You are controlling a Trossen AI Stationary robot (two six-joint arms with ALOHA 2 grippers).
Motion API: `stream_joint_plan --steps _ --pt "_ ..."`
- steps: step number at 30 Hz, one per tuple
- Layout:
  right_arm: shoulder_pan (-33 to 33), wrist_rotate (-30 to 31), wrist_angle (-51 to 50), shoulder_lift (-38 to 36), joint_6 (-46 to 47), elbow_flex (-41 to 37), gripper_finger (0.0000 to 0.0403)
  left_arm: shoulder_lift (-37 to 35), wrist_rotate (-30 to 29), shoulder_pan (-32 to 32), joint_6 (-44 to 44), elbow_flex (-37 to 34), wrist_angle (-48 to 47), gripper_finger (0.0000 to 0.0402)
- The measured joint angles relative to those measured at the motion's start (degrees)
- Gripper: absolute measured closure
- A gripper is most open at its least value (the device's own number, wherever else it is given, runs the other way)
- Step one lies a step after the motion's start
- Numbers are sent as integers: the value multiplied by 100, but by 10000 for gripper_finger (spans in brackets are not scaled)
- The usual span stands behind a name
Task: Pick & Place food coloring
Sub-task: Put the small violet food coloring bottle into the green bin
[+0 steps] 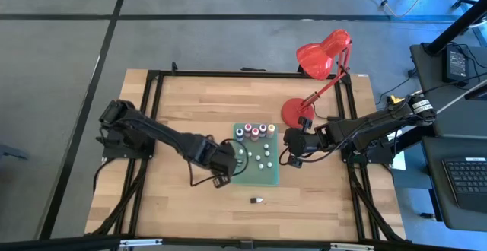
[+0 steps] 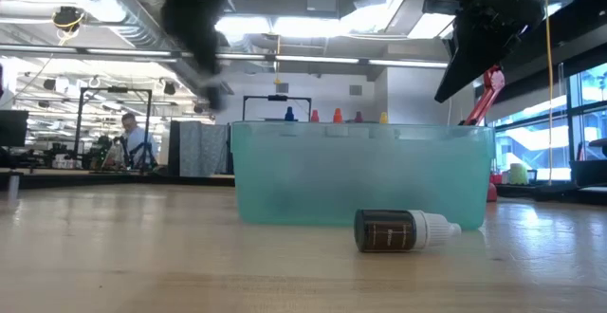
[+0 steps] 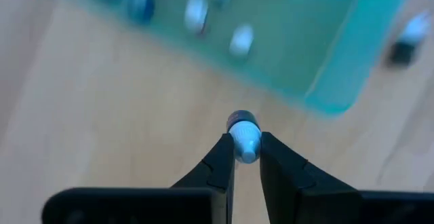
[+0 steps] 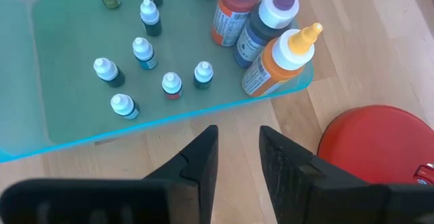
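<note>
A small food coloring bottle (image 3: 243, 137) with a pale cap is pinched between the jaws of the left gripper (image 3: 245, 157), which are closed on it. In the high view that gripper (image 1: 226, 162) sits at the left edge of the green tray (image 1: 271, 176), above the wooden tabletop (image 1: 175, 99).

Most of the food coloring stands on the tray. A row of larger bottles lines its far edge, among them a red one (image 4: 232, 10), a dark one with a purple tip (image 4: 266, 22) and an orange one with a yellow tip (image 4: 281, 60). Nearer on the tray stand tiny white-capped bottles (image 4: 142, 53), well spaced and upright.

One dark bottle with a white cap (image 2: 403, 230) lies on its side on the tabletop, off the tray and just in front of its near edge; the high view shows it there too (image 1: 258, 200).

The right gripper (image 4: 237, 157) hovers just beside the tray's right edge (image 1: 293, 146), its jaws slightly parted with nothing between them.

A red desk lamp (image 1: 323, 53) stands behind the tray to the right, its round base (image 4: 376, 153) near the right gripper.
</note>
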Motion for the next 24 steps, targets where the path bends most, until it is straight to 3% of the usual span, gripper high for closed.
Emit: stream_joint_plan --steps 6,13,19,24 --pt "-1 2 2 0 0 0 292 155 -174 264 1523 784 370 360" --pt "-2 3 0 2 24 0 292 1047 190 582 2577 1820 134 360" --pt "0 3 -40 4 20 0 292 1853 216 607 3027 2653 -301 360" --pt "-2 4 -55 2 20 0 292 2320 218 607 3119 2907 -379 356"
